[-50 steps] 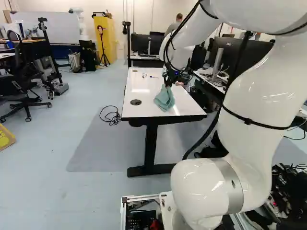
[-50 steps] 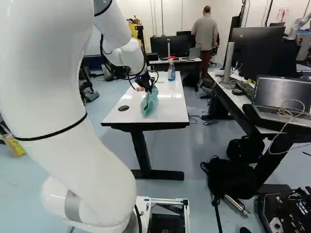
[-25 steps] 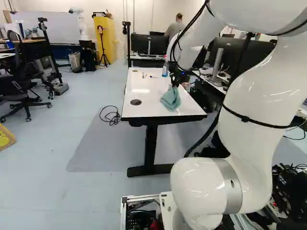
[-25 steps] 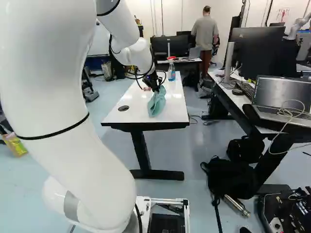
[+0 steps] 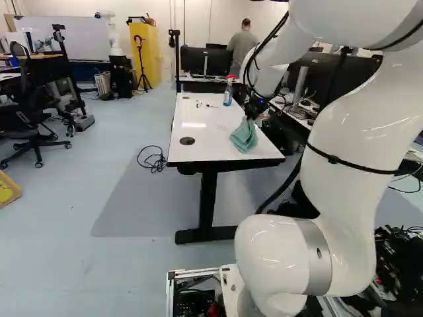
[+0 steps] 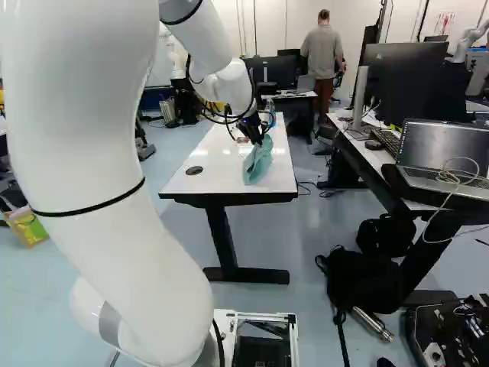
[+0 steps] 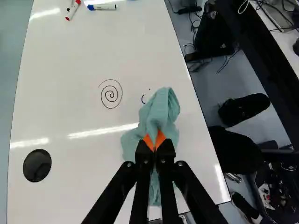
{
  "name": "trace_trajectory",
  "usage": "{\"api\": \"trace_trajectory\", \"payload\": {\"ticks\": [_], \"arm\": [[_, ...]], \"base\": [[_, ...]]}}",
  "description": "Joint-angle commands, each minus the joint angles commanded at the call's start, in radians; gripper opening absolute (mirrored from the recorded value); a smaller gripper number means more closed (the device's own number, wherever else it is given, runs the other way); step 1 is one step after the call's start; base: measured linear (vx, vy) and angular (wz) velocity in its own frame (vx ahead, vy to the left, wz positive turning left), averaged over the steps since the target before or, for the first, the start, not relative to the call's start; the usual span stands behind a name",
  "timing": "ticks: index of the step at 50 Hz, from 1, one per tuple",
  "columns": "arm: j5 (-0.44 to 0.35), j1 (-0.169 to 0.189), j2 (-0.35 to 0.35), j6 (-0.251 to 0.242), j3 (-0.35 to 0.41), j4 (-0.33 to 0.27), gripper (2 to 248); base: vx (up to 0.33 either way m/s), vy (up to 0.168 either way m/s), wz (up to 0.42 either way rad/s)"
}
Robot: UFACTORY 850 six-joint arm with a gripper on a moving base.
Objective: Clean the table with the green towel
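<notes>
Above the near right part of the white table [image 5: 205, 148], my gripper [image 5: 251, 115] is shut on the green towel [image 5: 244, 137]. In the wrist view the gripper [image 7: 154, 145] pinches the bunched towel [image 7: 161, 109] between its orange pads; the cloth spreads around and under the fingers, hiding the table there. A drawn black spiral [image 7: 111, 95] lies ahead of and beside the towel, with a short dark curved mark [image 7: 143, 99] close to the cloth's edge.
Markers [image 7: 102, 7] lie farther up the table, and a spray bottle [image 5: 228, 92] stands near its far right edge. A round black grommet [image 7: 37, 165] sits in the tabletop. A desk with monitors and a laptop [image 6: 443, 157] stands to the right.
The arm has moved to the right across the table's near part, carrying the towel with it. The spray bottle has come into sight in the left base view. The base has stayed put.
</notes>
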State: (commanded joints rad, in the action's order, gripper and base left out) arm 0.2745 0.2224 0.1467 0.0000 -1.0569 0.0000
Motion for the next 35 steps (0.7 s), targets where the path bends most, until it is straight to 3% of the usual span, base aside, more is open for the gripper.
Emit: {"api": "trace_trajectory", "payload": {"ticks": [11, 35], "arm": [[0.000, 0.020, 0.027, 0.000, -0.030, 0.000, 24], [0.000, 0.019, 0.034, 0.000, -0.038, 0.000, 24]], "base": [[0.000, 0.000, 0.000], [0.000, 0.000, 0.000]]}}
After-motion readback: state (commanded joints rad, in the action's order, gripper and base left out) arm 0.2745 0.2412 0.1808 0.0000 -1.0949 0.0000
